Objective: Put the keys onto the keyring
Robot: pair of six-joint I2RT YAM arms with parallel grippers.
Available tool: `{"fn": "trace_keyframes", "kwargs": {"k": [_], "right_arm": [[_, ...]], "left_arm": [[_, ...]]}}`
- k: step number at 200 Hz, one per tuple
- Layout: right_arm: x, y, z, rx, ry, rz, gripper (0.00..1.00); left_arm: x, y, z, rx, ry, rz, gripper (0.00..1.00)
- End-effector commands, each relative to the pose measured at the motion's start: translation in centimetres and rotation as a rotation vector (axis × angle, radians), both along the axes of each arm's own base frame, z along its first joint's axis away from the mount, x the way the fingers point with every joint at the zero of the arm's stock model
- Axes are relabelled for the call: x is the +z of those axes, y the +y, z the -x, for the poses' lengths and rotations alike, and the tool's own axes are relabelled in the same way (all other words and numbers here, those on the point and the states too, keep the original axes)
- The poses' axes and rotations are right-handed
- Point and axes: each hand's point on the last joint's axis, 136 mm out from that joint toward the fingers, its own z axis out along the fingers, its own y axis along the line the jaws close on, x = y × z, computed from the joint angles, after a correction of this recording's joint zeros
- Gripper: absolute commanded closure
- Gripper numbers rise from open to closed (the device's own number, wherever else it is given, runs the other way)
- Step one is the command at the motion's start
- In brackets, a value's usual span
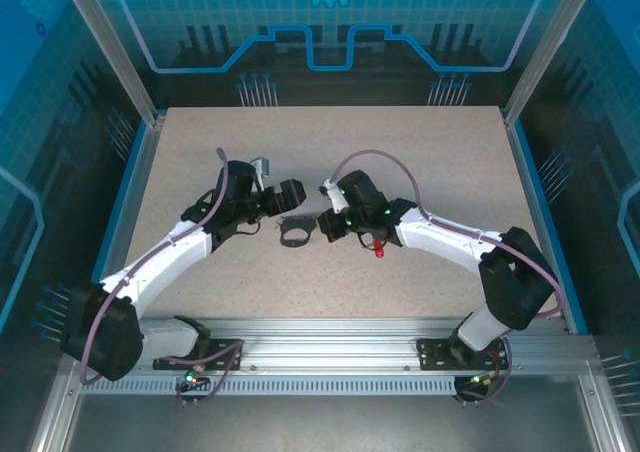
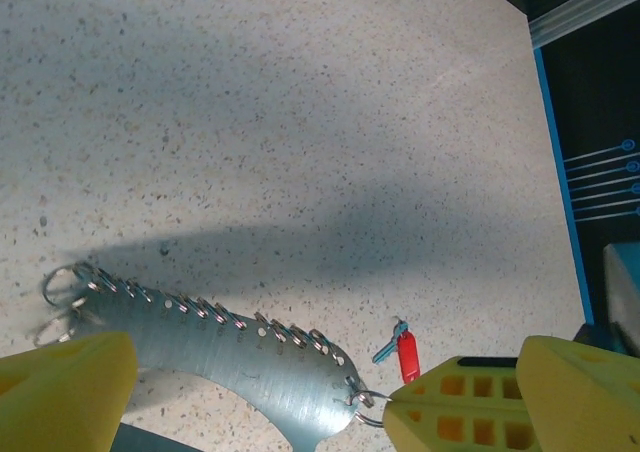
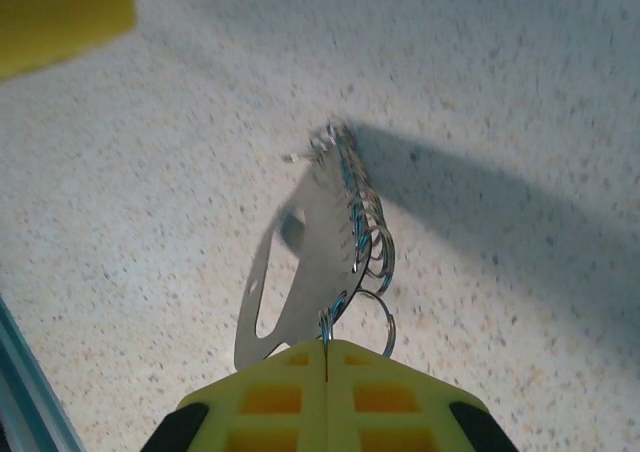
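The keyring (image 3: 310, 242) is a curved silvery plate with several small split rings along one edge; it hangs tilted above the table (image 1: 300, 142). My right gripper (image 3: 326, 344) is shut on one of its end rings. From the left wrist, the keyring (image 2: 230, 347) runs across the bottom, with the right gripper's yellow fingers (image 2: 450, 412) at its right end. My left gripper (image 2: 322, 377) is open wide just behind the plate, holding nothing. The key (image 2: 406, 355), with a red head and teal blade, lies on the table beside the right fingers. From above, the key (image 1: 380, 250) lies under the right wrist.
From above, the keyring (image 1: 295, 234) hangs over mid-table between the left gripper (image 1: 293, 200) and the right gripper (image 1: 328, 224). A blue rim (image 1: 530, 202) borders the tabletop, with transparent walls behind it. A tip of the left gripper's yellow finger (image 3: 60, 12) shows in the right wrist view.
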Motion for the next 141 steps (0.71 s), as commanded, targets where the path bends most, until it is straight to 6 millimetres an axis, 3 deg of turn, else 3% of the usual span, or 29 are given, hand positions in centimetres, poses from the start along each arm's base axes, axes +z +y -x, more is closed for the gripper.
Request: {"fn": "trace_keyframes", "kwargs": {"k": [1, 40, 70, 124, 141], "right_arm": [[3.7, 1.0, -0.5, 0.039, -0.073, -0.028, 1.00], [8.1, 1.8, -1.2, 0.118, -0.134, -0.140, 1.00], [11.1, 1.1, -1.6, 0.156, -0.166, -0.253, 1.00], [14.5, 0.2, -2.2, 0.216, -0.172, -0.426, 1.00], [15.4, 0.4, -2.3, 0.234, -0.177, -0.452, 1.00]], "left_arm": [[1.9, -0.4, 0.1, -0.080, -0.061, -0.024, 0.01], [4.7, -1.5, 0.2, -0.169, -0.138, 0.039, 0.02], [7.0, -1.5, 0.2, -0.207, -0.205, 0.110, 0.08], [10.4, -2.1, 1.6, -0.305, -0.310, 0.251, 0.15], [11.2, -2.5, 2.1, -0.336, -0.344, 0.281, 0.22]]}}
